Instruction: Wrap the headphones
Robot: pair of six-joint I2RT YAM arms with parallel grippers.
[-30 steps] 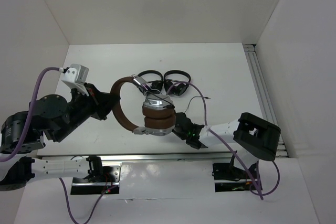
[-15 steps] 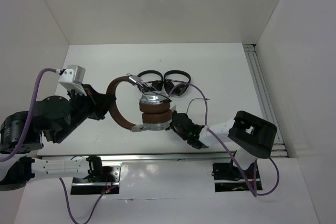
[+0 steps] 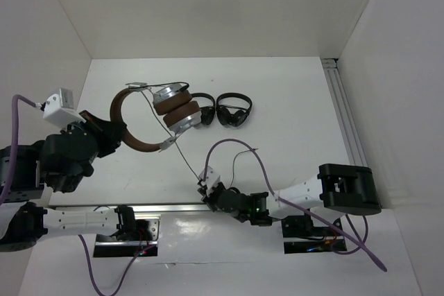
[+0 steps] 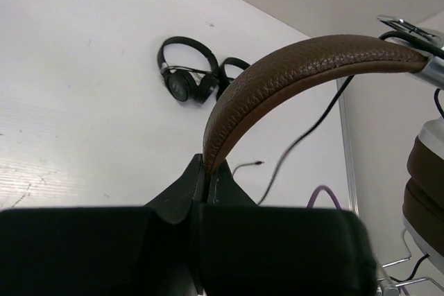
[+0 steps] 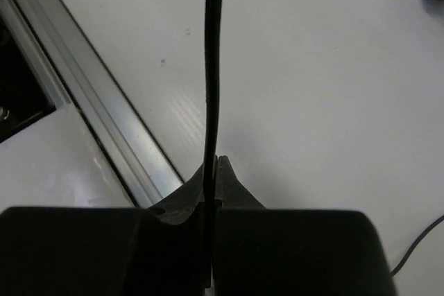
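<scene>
cable [image 5: 210, 67] runs straight ahead from the right fingers [image 5: 217, 171], shut on it, up to the headphones [image 3: 173, 109] held aloft beyond; left fingers [image 4: 212, 175] clamp the headband [image 4: 298, 67], earcups [image 4: 424, 171] to their right, so winding likely falls to the right fingers

Headphones [image 3: 175, 109]: brown leather headband [image 4: 298, 67], silver+brown earcups pressed together. Held up in air, left of centre, band arching left, cups to the right. Band pinched in left gripper [image 4: 207, 175]. Thin blk cable [image 3: 184, 160] runs taut, diag. down-right, clamped in right gripper [image 5: 214, 171].
</scene>
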